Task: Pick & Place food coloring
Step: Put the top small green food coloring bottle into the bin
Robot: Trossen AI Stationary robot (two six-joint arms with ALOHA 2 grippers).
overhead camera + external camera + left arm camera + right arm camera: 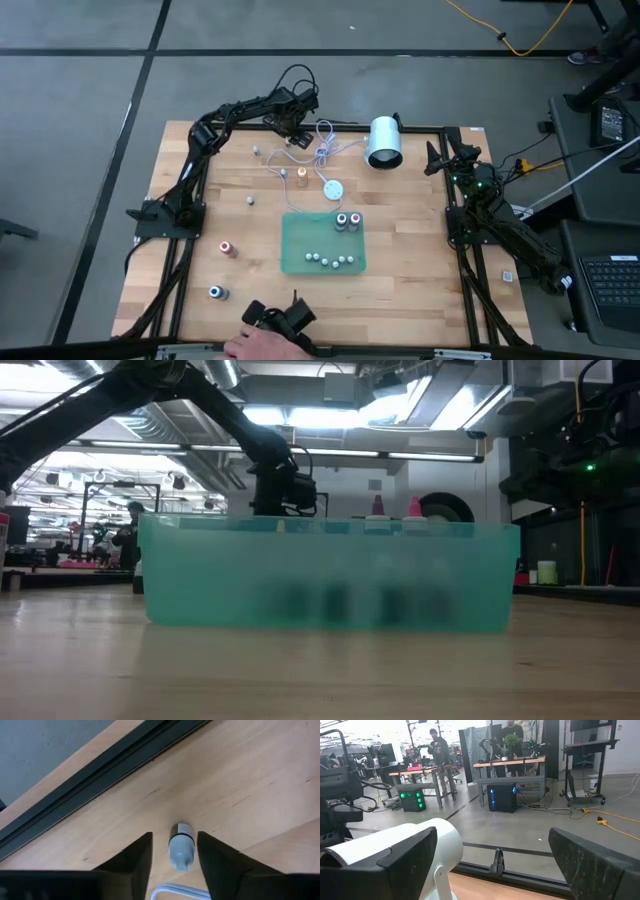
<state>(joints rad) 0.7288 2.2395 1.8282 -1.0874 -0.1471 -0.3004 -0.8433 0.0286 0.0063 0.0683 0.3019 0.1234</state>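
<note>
Left gripper at far edge, high view | wrist view: I see its fingers either side of a grey-capped bottle, contact unclear | right gripper parked, spread wide | two pink-topped bottles in green tray.

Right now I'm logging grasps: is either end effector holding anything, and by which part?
Left end effector straddles a small gray-capped bottle at its cap and neck; firm contact cannot be told. Right end effector is open, empty.
</note>
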